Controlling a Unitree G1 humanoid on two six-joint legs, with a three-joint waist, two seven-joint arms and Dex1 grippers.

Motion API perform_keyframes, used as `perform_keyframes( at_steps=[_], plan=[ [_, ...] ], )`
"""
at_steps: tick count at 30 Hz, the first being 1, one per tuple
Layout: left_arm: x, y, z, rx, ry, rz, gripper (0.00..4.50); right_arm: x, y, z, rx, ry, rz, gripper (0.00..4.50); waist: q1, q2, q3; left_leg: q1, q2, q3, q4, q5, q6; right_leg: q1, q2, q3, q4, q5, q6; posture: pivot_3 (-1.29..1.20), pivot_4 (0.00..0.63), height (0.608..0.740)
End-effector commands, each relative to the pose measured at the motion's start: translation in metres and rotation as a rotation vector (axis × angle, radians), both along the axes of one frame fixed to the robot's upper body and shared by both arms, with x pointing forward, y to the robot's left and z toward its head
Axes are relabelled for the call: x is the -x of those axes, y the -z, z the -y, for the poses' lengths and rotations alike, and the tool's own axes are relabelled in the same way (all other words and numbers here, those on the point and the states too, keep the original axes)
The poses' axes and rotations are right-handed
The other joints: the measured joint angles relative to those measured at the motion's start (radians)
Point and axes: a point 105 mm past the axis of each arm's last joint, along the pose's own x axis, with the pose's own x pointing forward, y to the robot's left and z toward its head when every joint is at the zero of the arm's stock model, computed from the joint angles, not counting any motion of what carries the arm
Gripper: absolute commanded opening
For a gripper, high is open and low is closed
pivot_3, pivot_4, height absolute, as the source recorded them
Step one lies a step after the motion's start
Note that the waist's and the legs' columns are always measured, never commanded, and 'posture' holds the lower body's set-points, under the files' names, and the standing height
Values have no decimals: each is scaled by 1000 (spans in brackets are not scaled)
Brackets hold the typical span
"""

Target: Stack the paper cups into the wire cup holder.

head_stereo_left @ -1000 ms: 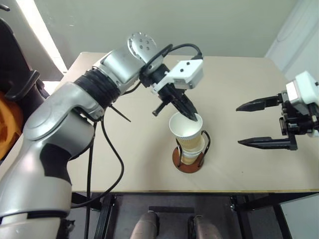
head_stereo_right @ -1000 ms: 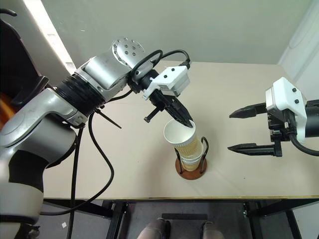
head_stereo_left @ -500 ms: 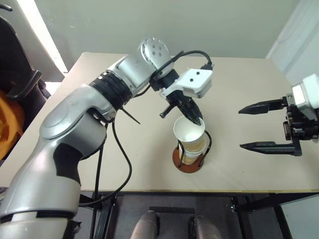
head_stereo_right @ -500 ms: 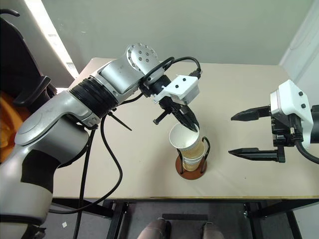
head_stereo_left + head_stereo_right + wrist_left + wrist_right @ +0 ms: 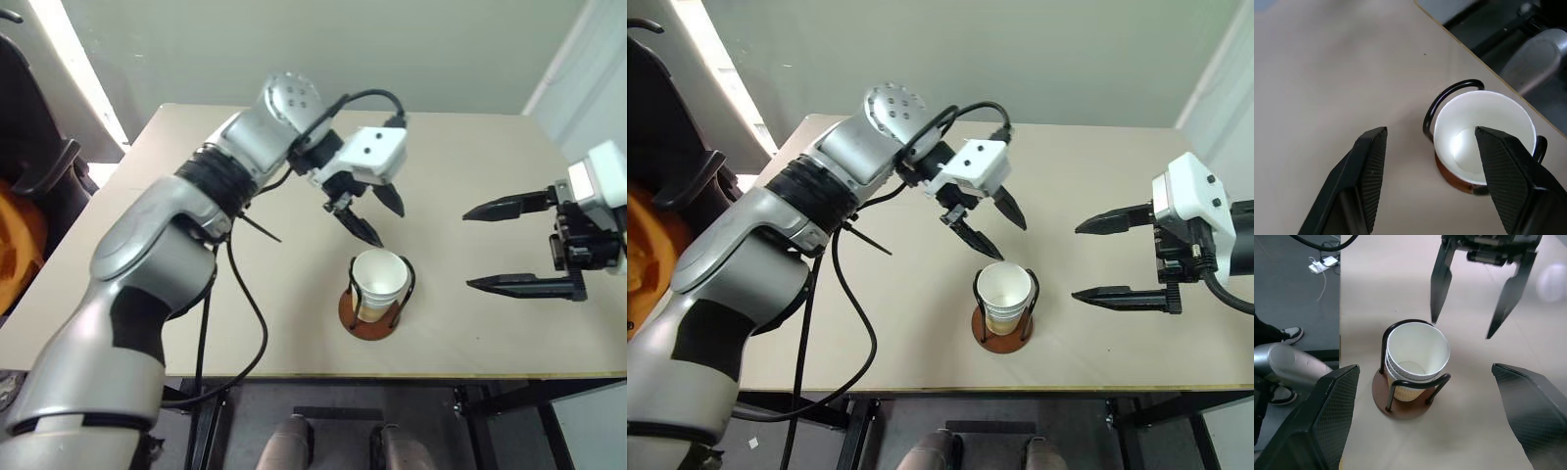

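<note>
The paper cups [image 5: 378, 282] sit nested in one stack inside the wire cup holder [image 5: 370, 320], near the table's front edge. The holder's black wire loops rise around the stack from a reddish-brown disc base [image 5: 1403, 409]. My left gripper [image 5: 382, 217] hovers open just above and behind the stack, touching nothing. In the left wrist view its fingers [image 5: 1362, 171] spread wide above the top cup [image 5: 1484, 137]. My right gripper [image 5: 480, 248] stands open to the right of the holder, level with it and apart from it.
The beige table [image 5: 196, 255] holds nothing else around the holder. Its front edge runs just below the holder's base. A dark chair-like object with an orange part [image 5: 20, 225] stands off the table's left side.
My left gripper has opened and let go of the top cup, which has dropped down into the stack in the holder. The gripper has lifted slightly away. The right gripper stays still.
</note>
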Motion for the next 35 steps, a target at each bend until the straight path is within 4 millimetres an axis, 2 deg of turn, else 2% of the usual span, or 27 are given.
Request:
perform_keyframes(
  at_steps=[1,3,7,10,13,16,19,22,25,30,35],
  plan=[
    [3,-9,-53,74,-128,-45,3058,-13,4,8,73,30,22,4500,-12,1,0,1,1,0,-1,0,0,0,1,0,0,0,0,0,150,740],
    [10,0,-84,82,-213,-80,3058,-17,7,12,88,32,15,4500,-14,1,0,2,1,0,-1,0,0,0,2,1,0,0,0,0,150,740],
    [26,12,-150,150,-517,-126,3058,-29,11,17,98,38,8,4500,-22,2,-1,2,1,-1,-2,0,0,-2,2,1,0,-3,-4,0,150,740],
    [33,19,-186,184,-719,-130,3058,-40,16,22,107,50,-7,4500,-16,1,-1,2,1,-4,-2,1,-1,-1,2,0,1,-4,-6,0,150,740],
    [43,28,-229,207,-918,-134,3058,-50,24,28,125,79,-23,4500,-12,1,-1,4,1,-5,-3,1,-2,0,1,-2,2,-9,-20,0,150,740],
    [49,32,-269,253,-1100,-92,3058,-60,26,36,116,131,-26,4500,-14,1,-1,6,1,-5,-10,0,1,0,1,-3,3,-8,-25,0,150,740],
    [47,33,-297,329,-1240,-16,3058,-67,29,43,100,184,-24,4500,-14,1,-1,10,2,-6,-18,1,-1,-2,1,-5,4,-6,-30,0,150,740],
    [40,34,-316,392,-1346,51,3058,-72,32,48,89,226,-19,4500,-13,1,-1,14,3,-8,-22,5,-4,0,2,-5,6,-5,-36,0,150,740],
    [34,41,-326,427,-1414,96,3058,-78,34,56,78,278,-2,4500,-15,0,-1,18,2,-8,-28,10,-6,2,2,-4,6,-3,-39,0,150,740],
    [26,46,-331,462,-1470,131,3058,-89,34,69,57,373,15,4500,-17,0,-2,20,3,-8,-34,14,-9,1,2,-4,6,-2,-40,0,150,740],
    [27,53,-329,456,-1472,117,3058,-89,37,71,54,376,2,4500,-18,0,-2,20,3,-9,-36,12,-11,0,3,-5,6,-2,-40,0,150,740]
  ],
)
